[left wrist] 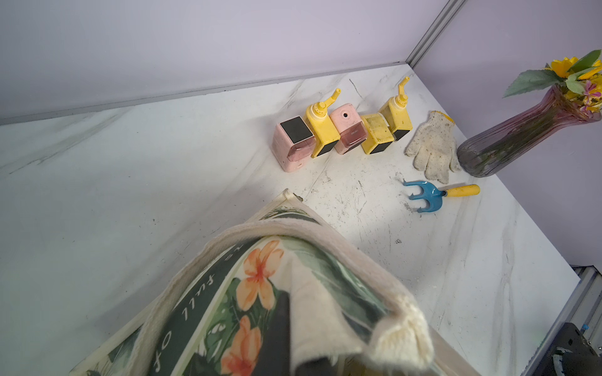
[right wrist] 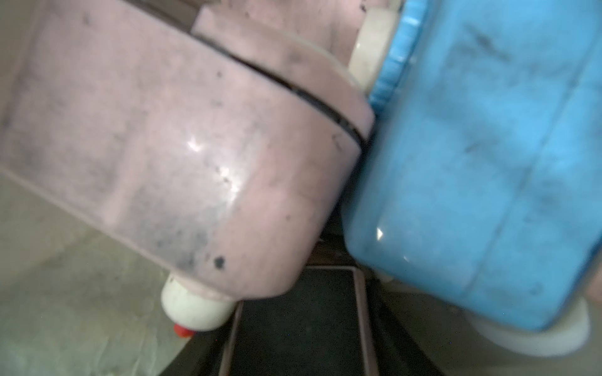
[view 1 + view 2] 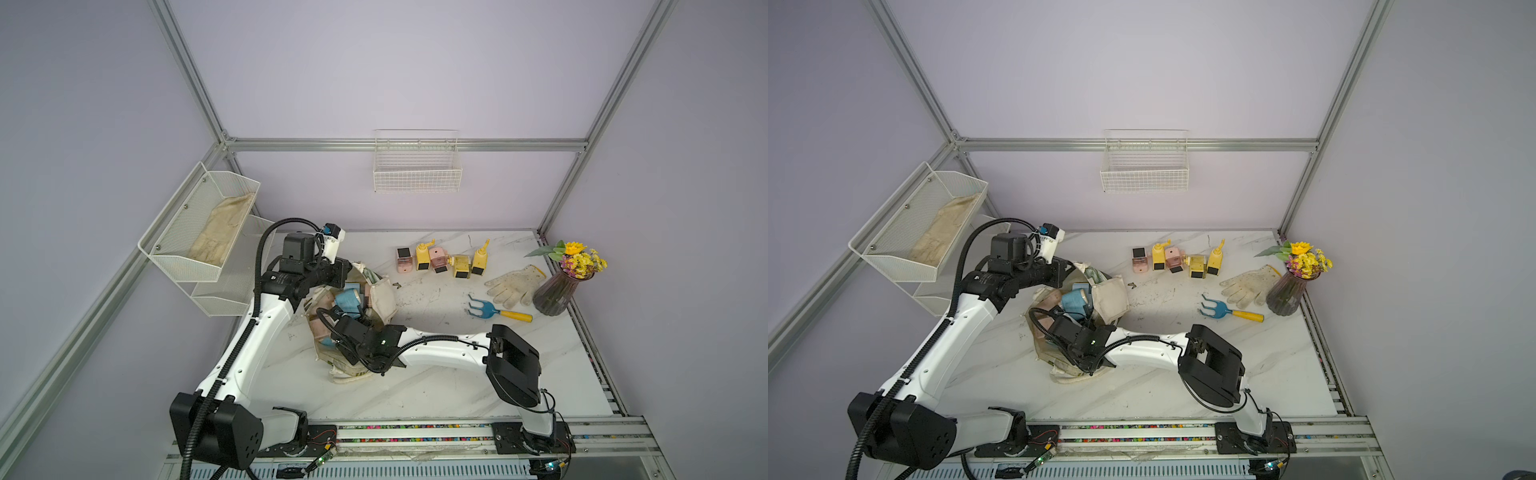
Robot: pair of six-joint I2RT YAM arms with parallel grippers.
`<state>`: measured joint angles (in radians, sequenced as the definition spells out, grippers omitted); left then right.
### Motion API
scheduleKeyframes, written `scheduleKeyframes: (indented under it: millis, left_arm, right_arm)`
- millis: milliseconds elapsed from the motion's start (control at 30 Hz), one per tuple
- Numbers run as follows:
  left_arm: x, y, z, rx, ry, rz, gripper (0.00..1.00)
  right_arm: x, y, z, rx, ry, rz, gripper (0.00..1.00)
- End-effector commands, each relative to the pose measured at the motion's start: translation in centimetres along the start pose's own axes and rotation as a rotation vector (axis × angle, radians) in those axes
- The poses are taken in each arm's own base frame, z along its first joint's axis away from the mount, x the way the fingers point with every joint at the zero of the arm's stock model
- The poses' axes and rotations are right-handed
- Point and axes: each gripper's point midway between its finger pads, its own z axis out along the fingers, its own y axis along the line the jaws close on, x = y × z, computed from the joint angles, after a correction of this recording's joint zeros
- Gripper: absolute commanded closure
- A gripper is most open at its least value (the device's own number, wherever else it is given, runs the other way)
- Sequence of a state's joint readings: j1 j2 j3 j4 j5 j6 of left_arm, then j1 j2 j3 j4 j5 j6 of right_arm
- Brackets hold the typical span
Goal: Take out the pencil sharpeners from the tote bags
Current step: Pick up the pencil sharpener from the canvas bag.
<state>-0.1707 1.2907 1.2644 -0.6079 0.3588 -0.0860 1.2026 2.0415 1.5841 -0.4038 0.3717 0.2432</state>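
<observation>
Inside the cream canvas tote bag with the green leafy print (image 3: pixel 384 301), at the tip of the right gripper (image 3: pixel 353 320), lie the boxy plastic pencil sharpeners still to come out: a blue one (image 2: pixel 482 169) pressed against a pink one (image 2: pixel 182 156) fills the right wrist view, too close and blurred to show the fingers, but that gripper is about half open and most likely has hold of something. Just beyond it, towards the left gripper (image 3: pixel 347 272), another blue sharpener (image 3: pixel 1075 301) shows in the bag's mouth in both top views. The left gripper is closed on the bag's rim, pinching the printed cloth (image 1: pixel 260 293) at the far edge of the opening. To the right of the left gripper and about level with it, near the back wall, five sharpeners (image 3: pixel 440 259), pink and yellow with black square faces, stand in a row on the white marble-patterned tabletop (image 3: pixel 415 395). Beside that row, to the right gripper's outer side, lie a dirty white knitted glove (image 3: pixel 515 282) and a blue hand rake with a yellow handle (image 3: pixel 494 309), next to a purple ribbed glass vase of flowers (image 3: pixel 555 293)
</observation>
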Motion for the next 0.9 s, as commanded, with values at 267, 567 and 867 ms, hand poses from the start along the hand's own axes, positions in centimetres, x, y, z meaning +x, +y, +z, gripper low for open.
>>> scheduleKeyframes:
  millis: [267,567,867]
  left_arm:
    - [-2.7,-0.3,-1.8,-0.013,-0.114,0.047,0.96]
    - [-2.7,-0.2,-1.9,-0.015,-0.113,0.047,0.96]
    - [-2.8,0.0,-2.0,-0.022,-0.115,0.040,0.96]
  right_arm:
    - [-7.5,0.3,-8.6,-0.183,-0.275,-0.021,0.72]
    - [-11.4,-1.6,-14.8,-0.259,-0.452,0.022,0.75]
    - [-15.1,-7.3,-22.8,-0.274,-0.670,0.127,0.76]
